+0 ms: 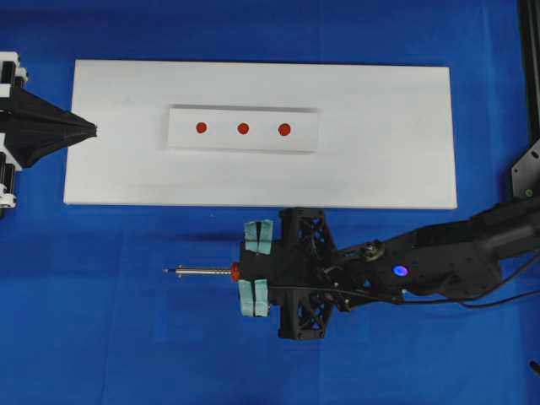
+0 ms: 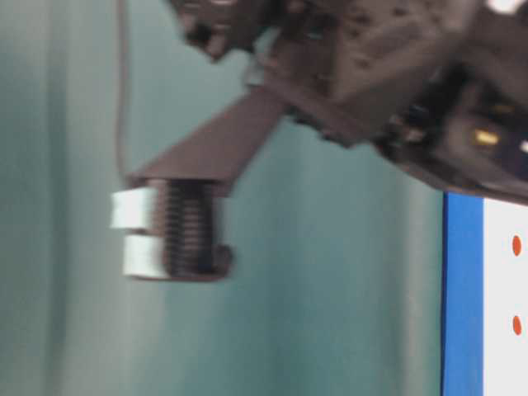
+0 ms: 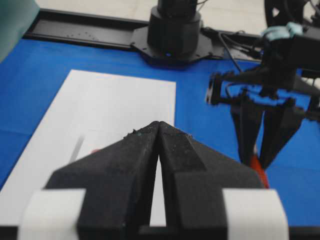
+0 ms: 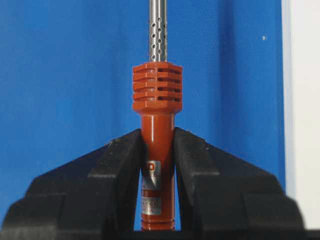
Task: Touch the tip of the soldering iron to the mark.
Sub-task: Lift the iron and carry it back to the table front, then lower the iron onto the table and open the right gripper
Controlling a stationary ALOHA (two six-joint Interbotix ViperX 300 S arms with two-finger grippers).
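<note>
The table [image 1: 101,337] is covered in blue, and on it lies a big white board [image 1: 388,152] with a smaller white strip [image 1: 186,135] on top. The strip carries three red dots in a row; the mark [image 1: 243,128] is the middle one.

The right pincer [image 1: 253,267] is clenched on the red handle of the soldering iron [image 1: 202,271], which lies level over the blue area just below the board's near edge, its silver shaft pointing to the left of the overhead view. So the grasp seems done (the handle sits firmly between the jaws), but the touch is not: the tip is well apart from the mark and points along the board, not toward it.

The left pincer [image 1: 91,129] is closed on nothing, its point at the board's left edge.

The board around the strip is bare, so I judge there is free room to swing the tip over the edge.
</note>
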